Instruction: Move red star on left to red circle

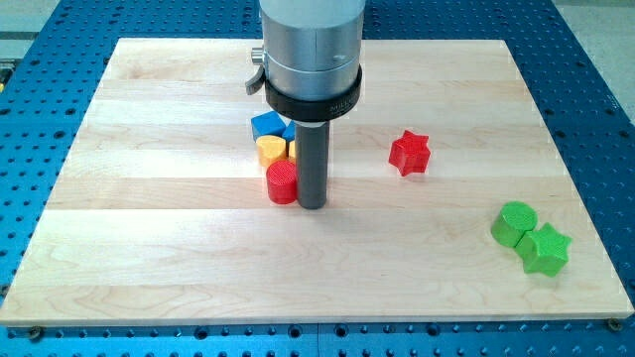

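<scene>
The red star (409, 153) lies right of the board's middle, apart from other blocks. The red circle (282, 182) stands near the middle, at the bottom of a small cluster. My rod comes down from the view's top, and my tip (312, 205) rests on the board right beside the red circle, on its right side and touching or nearly touching it. The red star is about a hundred pixels to the right of my tip and slightly higher in the view.
A yellow heart (271, 150) and a blue block (268, 125) sit just above the red circle; a sliver of another yellow block (292, 150) shows behind the rod. A green circle (515, 223) and green star (544, 248) touch at the lower right. The wooden board (149, 248) lies on a blue perforated table.
</scene>
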Motion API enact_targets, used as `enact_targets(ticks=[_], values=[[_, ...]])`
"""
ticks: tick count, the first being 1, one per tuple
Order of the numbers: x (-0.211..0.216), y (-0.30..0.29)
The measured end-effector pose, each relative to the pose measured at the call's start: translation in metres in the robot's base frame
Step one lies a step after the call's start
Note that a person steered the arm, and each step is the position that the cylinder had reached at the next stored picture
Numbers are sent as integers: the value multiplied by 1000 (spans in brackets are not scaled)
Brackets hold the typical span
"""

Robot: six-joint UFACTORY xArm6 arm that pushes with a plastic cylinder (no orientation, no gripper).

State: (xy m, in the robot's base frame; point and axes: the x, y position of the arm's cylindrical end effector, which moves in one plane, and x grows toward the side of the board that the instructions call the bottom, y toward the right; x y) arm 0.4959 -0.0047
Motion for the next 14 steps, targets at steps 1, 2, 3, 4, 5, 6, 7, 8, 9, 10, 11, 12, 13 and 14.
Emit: enact_targets(ticks=[1,2,3,4,5,6,7,8,9,10,11,12,13,14], values=[[28,-8],[5,-12],[1,5],[2,101],[12,218],[-46,249],[-87,225],[-66,154],[-11,84],[1,89],[-55,139],[-94,123],[-30,61],[24,15]])
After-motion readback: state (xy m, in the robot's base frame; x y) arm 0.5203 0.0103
